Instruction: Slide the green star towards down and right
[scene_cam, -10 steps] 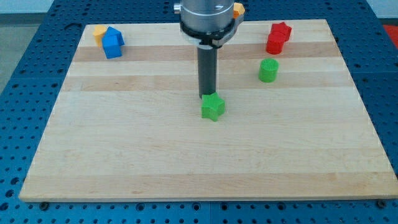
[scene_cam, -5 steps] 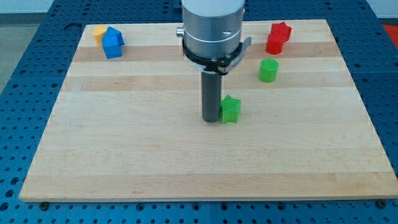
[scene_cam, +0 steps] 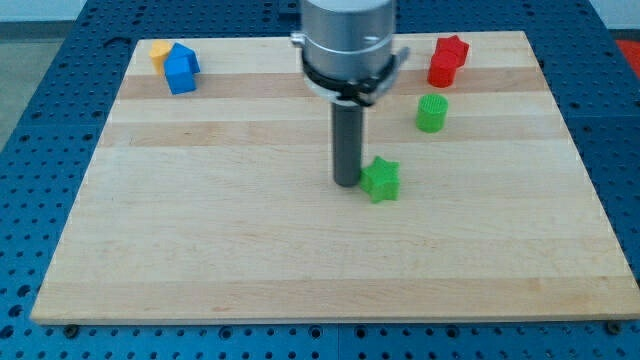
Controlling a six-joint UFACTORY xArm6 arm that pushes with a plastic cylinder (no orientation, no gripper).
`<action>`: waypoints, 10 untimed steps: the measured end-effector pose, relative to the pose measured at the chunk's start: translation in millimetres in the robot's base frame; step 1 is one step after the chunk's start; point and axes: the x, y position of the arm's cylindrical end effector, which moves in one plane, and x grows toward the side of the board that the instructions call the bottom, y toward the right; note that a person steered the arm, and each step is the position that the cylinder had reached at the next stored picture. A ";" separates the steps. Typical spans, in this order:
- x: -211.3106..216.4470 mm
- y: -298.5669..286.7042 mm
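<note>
The green star (scene_cam: 380,180) lies near the middle of the wooden board (scene_cam: 200,250), a little to the view's right of centre. My tip (scene_cam: 347,184) stands on the board right against the star's left side, touching it. The dark rod rises straight up from the tip to the grey arm body at the view's top.
A green cylinder (scene_cam: 432,113) stands up and to the right of the star. A red star (scene_cam: 447,60) is at the top right. A blue block (scene_cam: 181,69) and a yellow block (scene_cam: 159,50) touch each other at the top left.
My tip moved toward the near side and to the right, from behind the green star to its left side. The star slid to the right and slightly toward the near side.
</note>
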 end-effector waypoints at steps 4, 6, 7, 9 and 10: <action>59.4 11.7; 12.3 -19.0; 8.9 -1.3; 10.8 75.1; 10.3 75.9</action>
